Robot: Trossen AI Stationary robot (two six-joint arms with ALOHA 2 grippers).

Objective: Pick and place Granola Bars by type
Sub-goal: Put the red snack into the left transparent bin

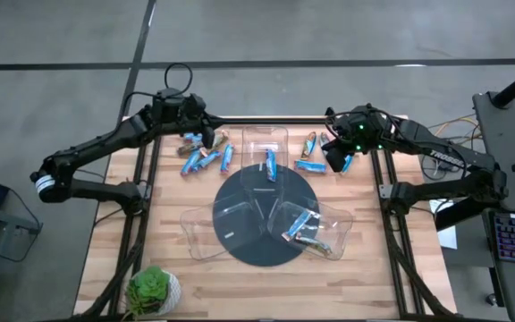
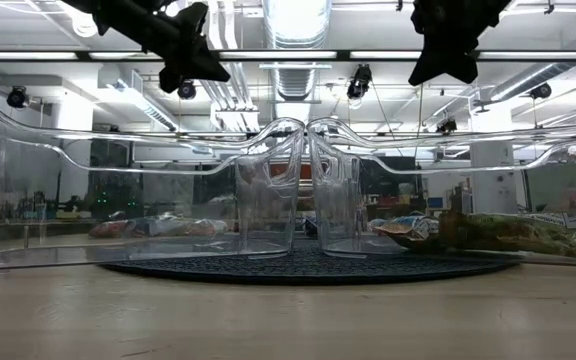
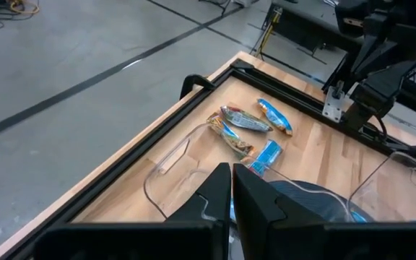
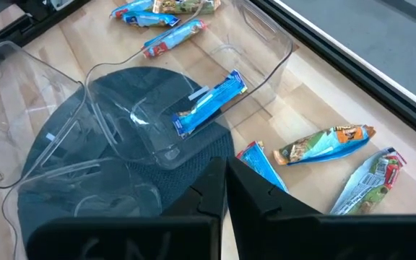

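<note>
Several granola bars (image 1: 206, 154), mostly blue, lie in a pile on the table at the far left, and they also show in the right wrist view (image 4: 166, 16). A few more bars (image 1: 309, 154) lie at the far right; the left wrist view (image 3: 245, 121) shows them too. One blue bar (image 4: 209, 105) lies in the far clear tray (image 1: 266, 143). Several bars (image 1: 304, 228) lie in the near right tray. My left gripper (image 1: 206, 136) is shut and empty, high above the left pile. My right gripper (image 1: 338, 159) is shut and empty, high above the right group.
Three clear trays stand on a dark round mat (image 1: 240, 241), and the near left tray (image 1: 206, 231) holds nothing. A small potted plant (image 1: 153, 288) stands at the near left corner. Black frame rails (image 1: 146, 179) run along the table's sides.
</note>
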